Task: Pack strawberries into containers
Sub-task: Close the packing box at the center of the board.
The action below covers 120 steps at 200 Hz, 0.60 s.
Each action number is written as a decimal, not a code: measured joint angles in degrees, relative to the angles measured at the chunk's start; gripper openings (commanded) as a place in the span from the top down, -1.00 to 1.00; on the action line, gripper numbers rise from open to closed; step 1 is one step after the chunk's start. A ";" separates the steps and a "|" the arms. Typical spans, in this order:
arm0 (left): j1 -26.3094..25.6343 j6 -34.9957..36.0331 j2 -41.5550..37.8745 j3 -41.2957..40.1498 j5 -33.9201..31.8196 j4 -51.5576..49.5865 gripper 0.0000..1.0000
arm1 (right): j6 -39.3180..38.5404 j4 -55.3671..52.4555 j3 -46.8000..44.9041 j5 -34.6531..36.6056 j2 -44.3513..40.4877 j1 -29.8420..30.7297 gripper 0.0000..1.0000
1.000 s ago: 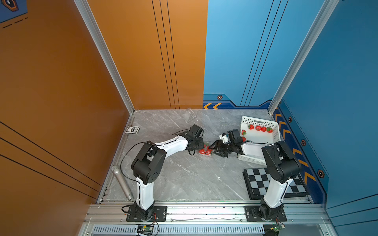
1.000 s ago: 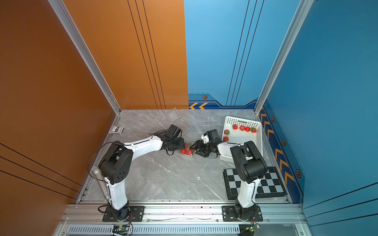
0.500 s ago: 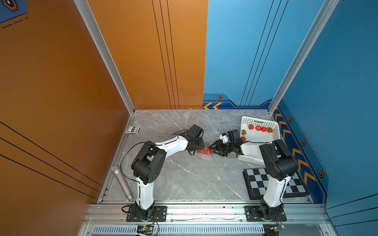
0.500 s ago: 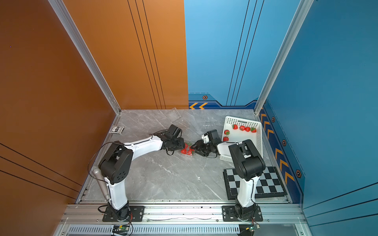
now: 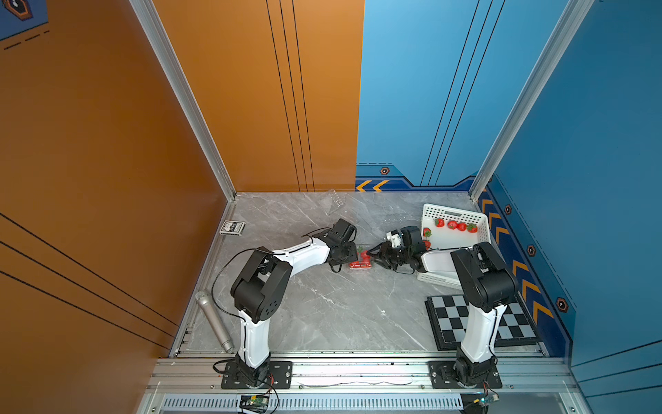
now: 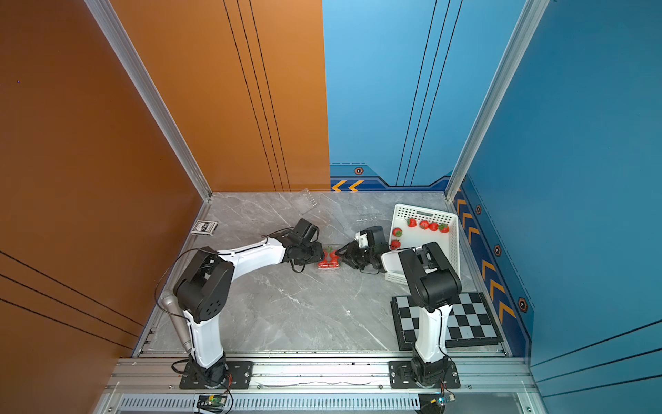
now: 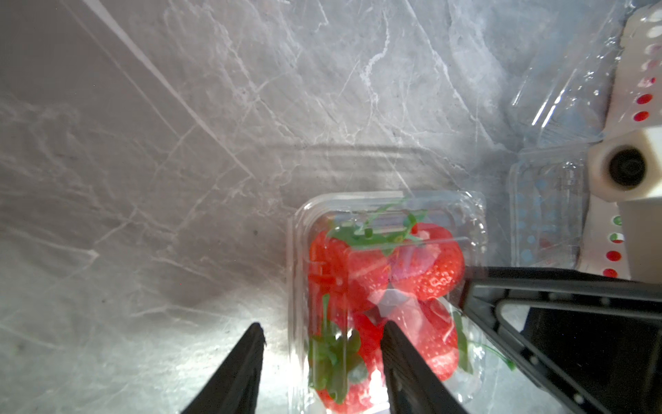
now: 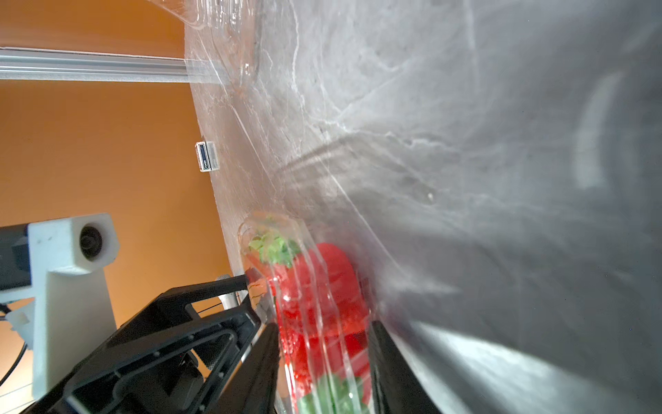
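Observation:
A clear container (image 5: 361,261) filled with strawberries (image 7: 422,265) sits mid-table with its lid down. My left gripper (image 7: 322,329) is open astride one side wall: one finger stands outside over the table, the other over the lid. From the opposite side, my right gripper (image 8: 322,326) is shut on the container (image 8: 315,308), one finger against each face. More strawberries (image 5: 453,224) lie in the white basket (image 5: 480,234). Two empty containers stand further back, one (image 5: 333,200) by the wall, one (image 7: 544,215) beside the basket.
A card deck (image 5: 232,227) lies at the back left. A grey microphone (image 5: 214,320) rests along the left edge. A checkerboard (image 5: 516,326) covers the front right corner behind the right arm's base. Both arms meet at mid-table.
The right gripper's jaws have narrowed onto the filled container. The left gripper and left arm have stayed almost still, while the right arm has shifted a little.

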 measured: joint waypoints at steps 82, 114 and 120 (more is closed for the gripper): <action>0.00 0.00 0.02 0.20 0.11 0.00 -0.09 | 1.75 3.21 -0.02 -0.28 0.55 -0.04 0.13; 0.00 0.00 0.02 0.20 0.11 0.00 -0.06 | 2.45 4.37 0.13 -0.72 1.36 -0.11 0.22; 0.00 0.00 0.02 0.20 0.11 0.00 -0.07 | 2.56 4.44 0.28 -0.87 1.46 -0.11 0.23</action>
